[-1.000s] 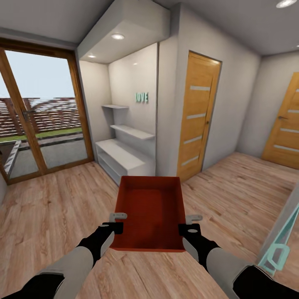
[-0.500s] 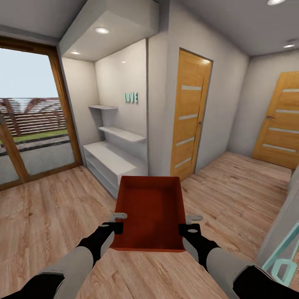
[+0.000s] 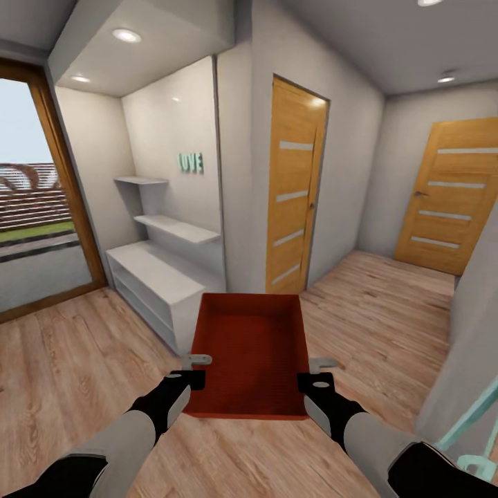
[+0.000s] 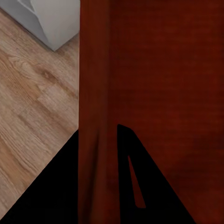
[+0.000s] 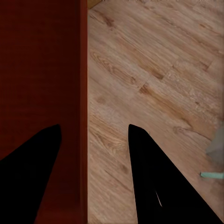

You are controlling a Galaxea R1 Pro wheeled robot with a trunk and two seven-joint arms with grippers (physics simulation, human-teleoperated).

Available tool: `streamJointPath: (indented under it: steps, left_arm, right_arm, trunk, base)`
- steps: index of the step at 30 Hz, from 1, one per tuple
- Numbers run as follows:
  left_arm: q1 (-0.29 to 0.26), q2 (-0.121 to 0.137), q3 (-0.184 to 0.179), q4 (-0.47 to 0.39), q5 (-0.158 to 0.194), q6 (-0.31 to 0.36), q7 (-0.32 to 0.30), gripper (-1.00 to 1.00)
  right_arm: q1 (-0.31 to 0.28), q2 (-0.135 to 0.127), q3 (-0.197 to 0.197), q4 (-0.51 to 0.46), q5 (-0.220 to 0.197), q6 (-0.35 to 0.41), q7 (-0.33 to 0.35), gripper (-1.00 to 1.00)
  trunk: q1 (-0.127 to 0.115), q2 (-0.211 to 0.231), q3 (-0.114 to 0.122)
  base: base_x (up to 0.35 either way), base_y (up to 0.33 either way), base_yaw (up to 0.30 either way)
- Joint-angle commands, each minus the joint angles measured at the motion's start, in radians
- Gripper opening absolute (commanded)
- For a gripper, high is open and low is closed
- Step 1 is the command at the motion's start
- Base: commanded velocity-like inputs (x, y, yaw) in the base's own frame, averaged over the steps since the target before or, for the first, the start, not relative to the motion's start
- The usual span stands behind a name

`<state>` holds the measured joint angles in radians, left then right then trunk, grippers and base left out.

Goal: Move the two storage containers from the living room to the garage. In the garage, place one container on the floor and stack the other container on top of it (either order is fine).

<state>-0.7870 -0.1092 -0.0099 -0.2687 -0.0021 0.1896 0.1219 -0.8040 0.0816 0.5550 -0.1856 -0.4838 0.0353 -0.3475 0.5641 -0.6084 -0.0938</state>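
The storage container [image 3: 251, 356] hangs between the left gripper [image 3: 196, 370] and right gripper [image 3: 315, 372], carried above the wood plank floor [image 3: 62, 360] of the living room. Each gripper is clamped on one side wall, a finger inside and one outside. With such thin walls pinched, a sharp turn could let the bin slip or twist loose, and the white shelf unit [image 3: 149, 277] ahead of the left gripper could clip it. Compared with a second ago, the view has swung right: glass door nearly gone, second wooden door [image 3: 443, 194] fuller.
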Motion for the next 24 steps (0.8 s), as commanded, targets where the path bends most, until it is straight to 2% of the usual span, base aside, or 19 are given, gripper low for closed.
streamJointPath:
  steps: [1,14,24]
  left_arm:
    - [0.0,0.001,0.018,-0.001,-0.016,0.008,0.01,-1.0]
    - [0.0,0.001,0.018,-0.001,-0.016,0.007,0.01,-1.0]
    - [0.0,0.0,0.018,-0.001,-0.016,0.007,0.01,-1.0]
  right_arm:
    - [-0.001,0.0,-0.032,-0.011,0.005,0.005,0.036,-1.0]
    - [-0.001,0.0,-0.031,-0.011,0.005,0.005,0.036,-1.0]
    - [-0.001,0.0,-0.032,-0.011,0.005,0.005,0.036,-1.0]
  trunk:
    - [0.001,-0.002,-0.002]
    - [0.001,-0.002,-0.002]
    - [0.001,-0.002,-0.002]
  base:
    - [0.322,0.0,-0.013]
    - [0.322,0.0,-0.007]
    - [0.322,0.0,-0.198]
